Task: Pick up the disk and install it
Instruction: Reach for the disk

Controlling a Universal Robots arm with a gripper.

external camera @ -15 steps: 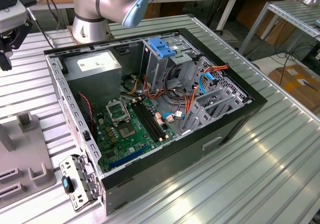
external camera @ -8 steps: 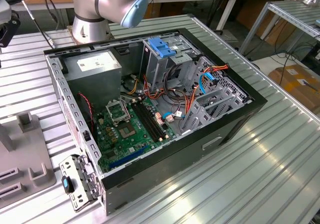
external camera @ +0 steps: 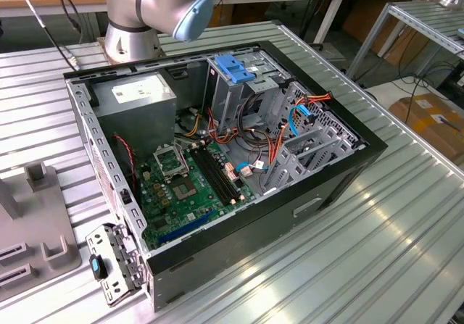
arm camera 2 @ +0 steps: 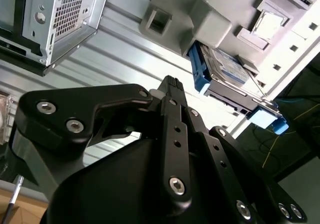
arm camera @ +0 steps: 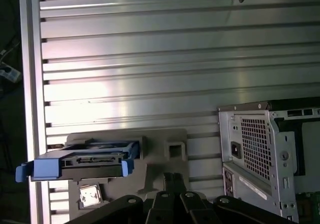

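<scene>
The disk [arm camera: 82, 164] [arm camera 2: 227, 66], blue-railed, sits in the grey holder [arm camera: 165, 144] on the ribbed metal table [arm camera: 150, 58], well apart from the open computer case [arm camera: 270, 149], while the gripper [arm camera: 173, 176] hangs clear of it, fingers pinched together on nothing.

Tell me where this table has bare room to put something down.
The ribbed table is bare at the exterior view's right of the computer case. Crowded: inside the case, with cables, and the grey fixture holding the disk.
</scene>
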